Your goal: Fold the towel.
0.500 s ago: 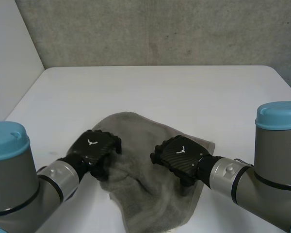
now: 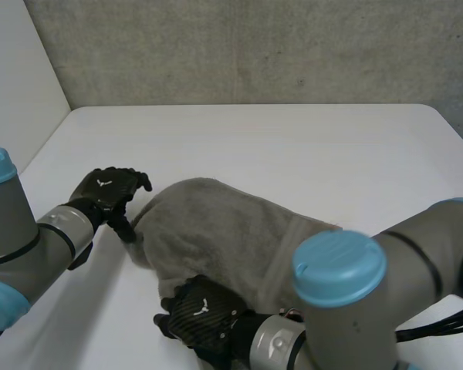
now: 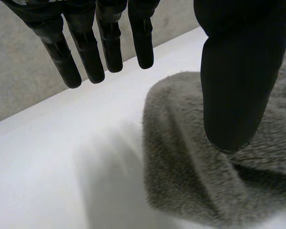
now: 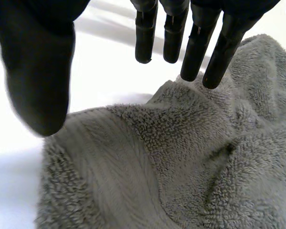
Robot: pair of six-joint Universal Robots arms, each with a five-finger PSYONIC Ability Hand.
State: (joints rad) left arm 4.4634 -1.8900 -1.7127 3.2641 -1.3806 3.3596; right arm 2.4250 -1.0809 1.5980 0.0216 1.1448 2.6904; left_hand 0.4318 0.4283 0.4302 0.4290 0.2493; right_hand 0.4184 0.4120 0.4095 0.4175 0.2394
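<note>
We judge this the taking-hold step: the towel (image 2: 216, 231) lies bunched on the table's (image 2: 293, 146) near half, our left hand (image 2: 108, 191) beside its left edge, right hand (image 2: 203, 314) over its near edge, both spread empty, each needing a corner to pinch.

The towel (image 2: 216, 231) was a plain grey-brown terry, with a smoother ribbed band (image 4: 109, 162) of the same shade near one edge. The table (image 2: 293, 146) was white. The left hand (image 2: 108, 191) and the right hand (image 2: 203, 316) were black, each with a small white mark on its back. The left arm (image 2: 8, 231) and the right arm (image 2: 432, 254) were grey with thin black rings and light-blue caps (image 2: 339, 266). The wall (image 2: 255, 46) behind was mottled grey concrete, and the side panel (image 2: 15, 92) was off-white.
</note>
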